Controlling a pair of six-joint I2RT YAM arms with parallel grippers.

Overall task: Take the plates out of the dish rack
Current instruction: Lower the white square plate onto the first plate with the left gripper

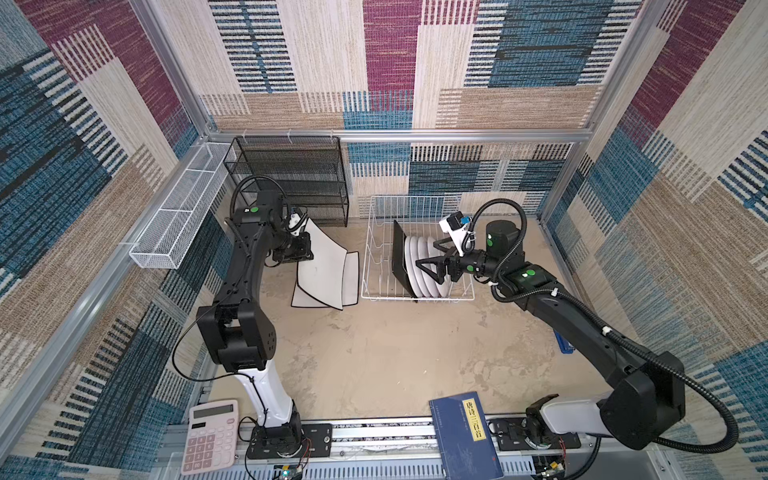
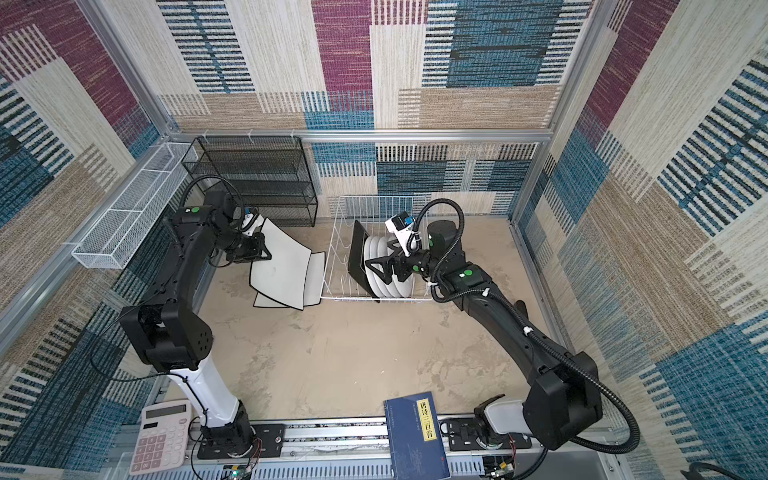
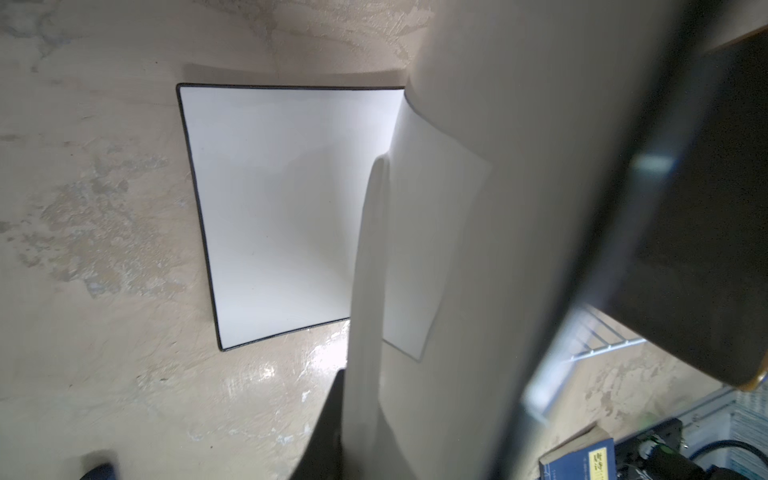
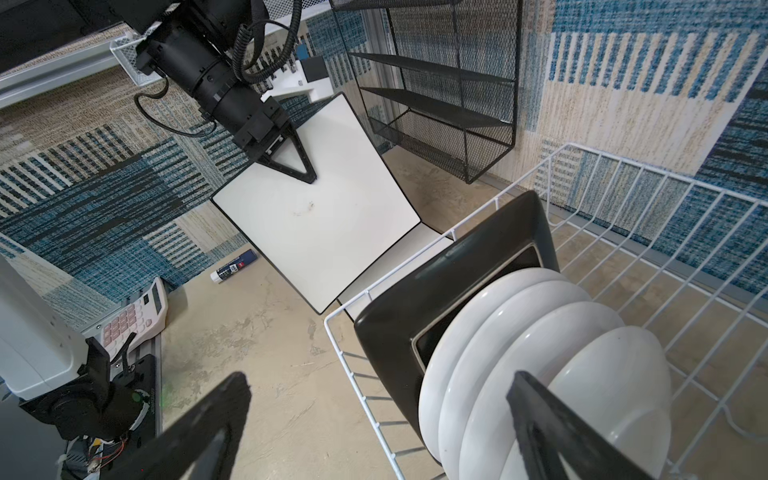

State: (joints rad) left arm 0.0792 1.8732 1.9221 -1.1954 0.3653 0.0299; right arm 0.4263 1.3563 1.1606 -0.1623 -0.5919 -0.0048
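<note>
The white wire dish rack point(image 1: 415, 298) stands at the back middle of the table. In it stand a black square plate point(image 1: 400, 257) and several round white plates point(image 1: 419, 253) on edge. My right gripper point(image 1: 426, 254) hovers open over the round plates. Left of the rack, my left gripper point(image 1: 301, 245) is shut on the rim of a white square plate point(image 1: 328, 266), holding it tilted. Under it a second white square plate point(image 1: 351, 278) lies flat on the table point(image 3: 270, 208).
A black mesh shelf unit point(image 1: 291, 178) stands at the back left, with a long white mesh trough point(image 1: 178, 216) on the left wall. A pink calculator point(image 1: 210, 436) and a blue book point(image 1: 463, 436) lie at the front edge. A glue stick point(image 4: 232, 268) lies by the left wall.
</note>
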